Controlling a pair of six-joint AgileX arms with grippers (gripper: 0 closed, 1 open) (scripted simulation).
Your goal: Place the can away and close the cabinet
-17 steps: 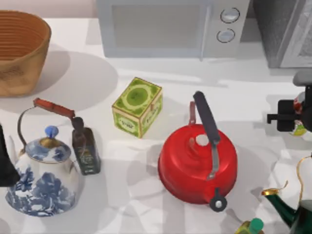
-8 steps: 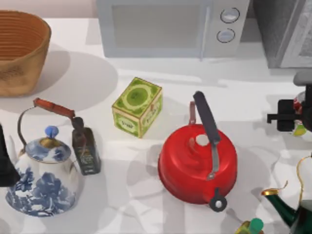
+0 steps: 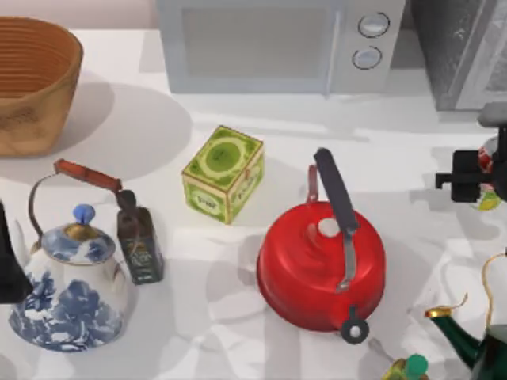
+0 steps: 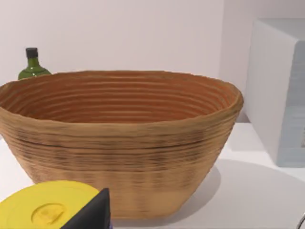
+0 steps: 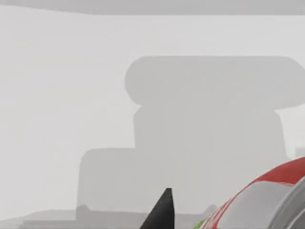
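Note:
The can (image 3: pixel 487 201) shows its red, white and yellow-green label at the table's right edge, mostly hidden under my right gripper (image 3: pixel 482 177), which is shut on it. In the right wrist view the can's red rim and silver top (image 5: pixel 274 198) sit beside a dark fingertip (image 5: pixel 161 214), facing the white table top that carries the gripper's shadow. The grey cabinet (image 3: pixel 463 55) stands at the back right corner, just beyond the gripper. My left arm (image 3: pixel 8 265) stays parked at the left edge.
A red kettle (image 3: pixel 321 265) sits centre-right, a green tea tin (image 3: pixel 223 174) in the middle, and a dark small bottle (image 3: pixel 139 245) beside a blue-and-white teapot (image 3: pixel 71 289). A microwave (image 3: pixel 277 43) stands at the back and a wicker basket (image 3: pixel 32 83) at back left. A green teapot (image 3: pixel 475 340) is at front right.
My right gripper has carried the can a little toward the back and right, closer to the cabinet. The left arm has not moved.

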